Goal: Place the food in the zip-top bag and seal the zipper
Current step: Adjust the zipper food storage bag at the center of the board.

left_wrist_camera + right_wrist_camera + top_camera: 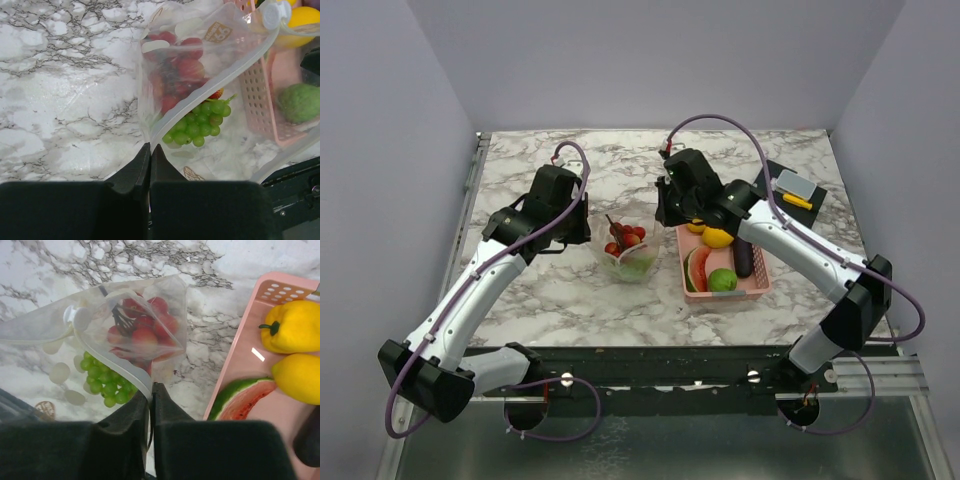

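Here, a small clear bag (630,258) is shown held between two robot arms over a marble table (550,300), just left of a pink basket (760,288). One edge of the bag is pinched by the left gripper (150,156), whose fingers are pressed tight together on the plastic. The opposite edge is pinched in the same way by the right gripper (151,394). The mouth is spread wide, and the zipper (117,365) is seen as a pale strip curving across the opening, not yet sealed. Inside the bag, a bunch of red fruit (145,332) and a bunch of green grapes (197,127) are visible. Whether the bottom of the bag rests on the table cannot be told. More food is left in the basket: a watermelon slice (240,401), a yellow pepper (295,325), a lemon (299,377) and a round green fruit (300,102). The task is judged to be partly done. Trouble is likeliest when one edge is let go so that more food can be fetched: the limp bag could sag or tip, and the fruit inside could be spilled. The thin plastic could also be pulled out of a pinch if the arms are drawn apart too far. The strip could be kept from closing by fruit caught in the mouth.
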Controlling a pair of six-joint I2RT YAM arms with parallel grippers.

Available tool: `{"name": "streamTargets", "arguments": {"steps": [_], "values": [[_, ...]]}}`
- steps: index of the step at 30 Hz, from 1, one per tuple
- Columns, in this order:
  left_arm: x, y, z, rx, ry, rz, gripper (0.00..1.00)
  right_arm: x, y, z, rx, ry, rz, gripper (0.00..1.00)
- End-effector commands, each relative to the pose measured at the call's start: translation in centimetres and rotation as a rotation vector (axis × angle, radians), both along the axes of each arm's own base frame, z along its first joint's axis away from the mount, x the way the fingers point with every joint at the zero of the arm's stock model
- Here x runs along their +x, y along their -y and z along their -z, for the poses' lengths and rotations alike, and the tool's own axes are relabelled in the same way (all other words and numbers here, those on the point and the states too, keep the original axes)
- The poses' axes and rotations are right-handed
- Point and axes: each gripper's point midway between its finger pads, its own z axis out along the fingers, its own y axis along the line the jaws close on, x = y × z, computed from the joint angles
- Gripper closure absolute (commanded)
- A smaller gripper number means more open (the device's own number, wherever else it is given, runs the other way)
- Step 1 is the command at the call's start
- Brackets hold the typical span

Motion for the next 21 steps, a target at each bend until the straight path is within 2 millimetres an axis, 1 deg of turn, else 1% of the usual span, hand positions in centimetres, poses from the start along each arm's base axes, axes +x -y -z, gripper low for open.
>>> {"name": "streamTargets", "arguments": {"steps": [1,2,3,5,7,9,12,17,21], "values": [[0.6,0.2,-0.7,-0.023,0.036,-0.006,1.0,0.0,-0.1,-2.0,0.043,0.044,-0.011,0.81],[0.6,0.2,-0.7,-0.024,0.037,-0.005,1.0,-0.1,0.1,-2.7,0.056,0.063,-0.009,0.74],[0.7,0.3,-0.8,-0.025,0.038,-0.005,1.0,-0.1,0.3,-3.2,0.06,0.079,-0.008,0.68],[0.7,0.4,-0.8,-0.03,0.039,-0.001,1.0,-0.2,0.9,-4.4,0.062,0.107,0.0,0.6],[0.8,0.5,-0.8,-0.031,0.038,0.001,1.0,-0.5,1.7,-5.1,0.05,0.12,0.016,0.5],[0.8,0.5,-0.8,-0.031,0.039,0.001,1.0,-0.7,2.6,-5.8,0.041,0.135,0.034,0.44],[0.8,0.5,-0.7,-0.03,0.04,0.003,1.0,-1.3,4.2,-6.5,0.03,0.156,0.067,0.37],[0.8,0.5,-0.8,-0.03,0.043,0.004,1.0,-2.9,6.7,-5.9,0.002,0.149,0.113,0.29],[0.9,0.6,-1.2,-0.037,0.05,0.006,1.0,-4.1,8.6,-5.0,-0.017,0.132,0.15,0.23]]}}
